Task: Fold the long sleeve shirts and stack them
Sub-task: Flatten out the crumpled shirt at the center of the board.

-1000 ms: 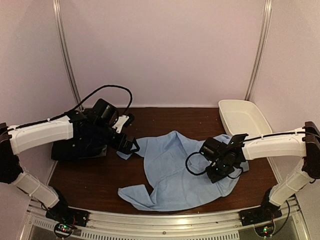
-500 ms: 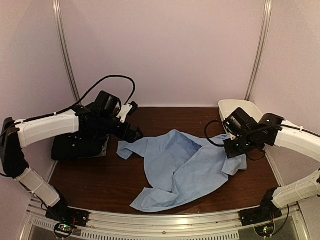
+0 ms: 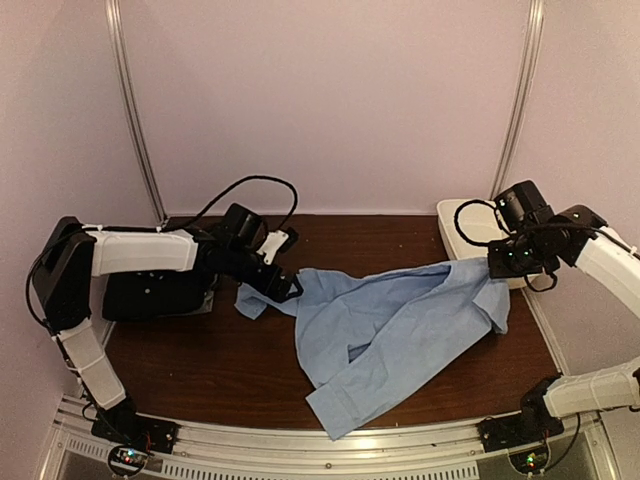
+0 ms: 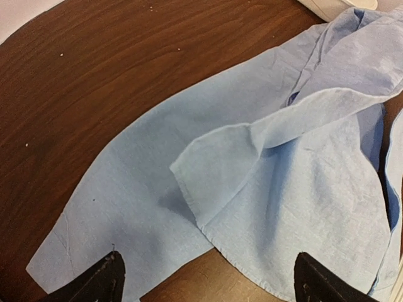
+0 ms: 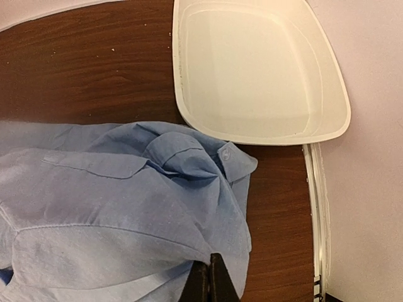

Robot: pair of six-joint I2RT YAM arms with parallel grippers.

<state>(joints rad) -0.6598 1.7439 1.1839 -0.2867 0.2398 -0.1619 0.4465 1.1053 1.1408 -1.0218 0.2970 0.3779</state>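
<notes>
Right gripper (image 5: 208,281): jaws pinched tight on the right end of the light blue shirt (image 3: 390,325), beside the white tub (image 3: 448,212). Left gripper (image 3: 285,290): jaws spread wide, low over that shirt's left sleeve. Shirt lies mid-table; black shirt (image 3: 150,298) lies far left.

No readable text or numbers, none showed on light blue cloth shirt (image 3: 400,320), white oval plastic tub (image 5: 252,69)

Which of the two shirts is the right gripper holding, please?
The light blue shirt; the right gripper pinches its edge. The black shirt lies far left.
</notes>
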